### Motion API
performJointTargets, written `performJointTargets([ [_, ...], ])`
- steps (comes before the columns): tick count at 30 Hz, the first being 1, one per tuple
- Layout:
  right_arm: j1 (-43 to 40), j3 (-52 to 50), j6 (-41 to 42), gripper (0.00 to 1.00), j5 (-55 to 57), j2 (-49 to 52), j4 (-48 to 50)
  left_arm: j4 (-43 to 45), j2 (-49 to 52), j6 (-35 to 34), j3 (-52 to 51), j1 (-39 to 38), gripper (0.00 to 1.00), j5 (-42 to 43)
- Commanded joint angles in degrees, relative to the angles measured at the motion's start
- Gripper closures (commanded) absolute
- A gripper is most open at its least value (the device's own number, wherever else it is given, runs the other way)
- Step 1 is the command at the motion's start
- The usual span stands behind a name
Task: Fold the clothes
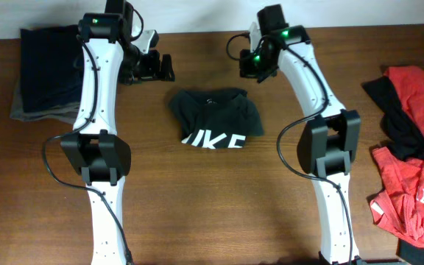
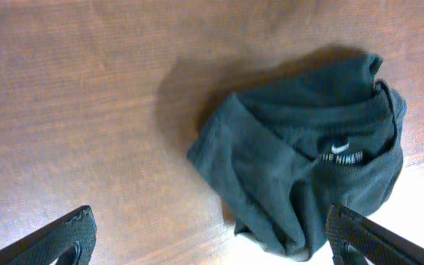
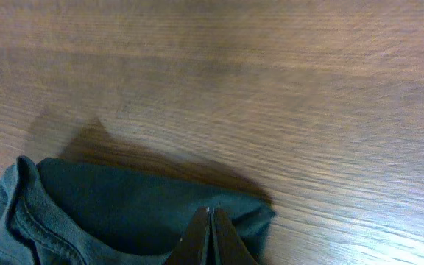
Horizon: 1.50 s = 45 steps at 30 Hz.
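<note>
A black Nike T-shirt [image 1: 216, 118] lies folded into a compact bundle near the middle of the wooden table [image 1: 219, 199], its white lettering along the near edge in the overhead view and its collar toward the far edge. The left hand [image 1: 162, 68] hangs above the table just to the far left of the shirt, apart from it. In the left wrist view its two fingers [image 2: 68, 237] stand spread wide at the lower corners with nothing between them, and the shirt's collar label shows below them. The right hand [image 3: 210, 215] hangs to the far right of the shirt. In its wrist view the two fingers are pressed together into a narrow point, which overlaps the shirt's rolled edge, but no cloth is seen pinched between them. A stack of dark folded clothes [image 1: 46, 70] sits at the far left corner of the table, beside the left arm. At the right edge a heap of red garments [image 1: 414, 180] with white lettering lies unfolded, and a black garment [image 1: 389, 110] is draped against its far side.
</note>
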Motion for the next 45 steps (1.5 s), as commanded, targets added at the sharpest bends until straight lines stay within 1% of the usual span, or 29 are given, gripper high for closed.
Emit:
performJointTargets([
  [1, 1.8, -1.4, 1.0, 0.96, -0.9, 0.8, 0.4, 1.7, 0.6, 1.0, 0.3, 0.0, 0.01, 0.9],
  [5, 2.9, -3.8, 0.8, 0.96, -0.7, 0.8, 1.3, 3.0, 0.6, 1.0, 0.3, 0.0, 0.01, 0.9],
  [13, 3.6, -7.6, 0.9, 0.96, -0.8, 0.8, 1.9, 2.7, 0.6, 1.0, 0.3, -0.1, 0.01, 0.9],
  [28, 4.4, -9.6, 0.8, 0.96, -1.2, 0.8, -4.8, 2.6, 0.6, 1.0, 0.3, -0.1, 0.01, 0.9],
  [36, 6.6, -13.5, 0.9, 0.96, -1.2, 0.8, -9.9, 1.5, 0.6, 1.0, 0.3, -0.1, 0.01, 0.8],
  [43, 7.0, -13.5, 0.9, 0.96, -1.2, 0.8, -20.8, 1.6, 0.6, 1.1, 0.3, -0.1, 0.01, 0.8],
  [45, 7.0, -13.5, 2.2, 0.96, -1.2, 0.3, -23.7, 1.6, 0.6, 1.1, 0.3, -0.1, 0.01, 0.8],
])
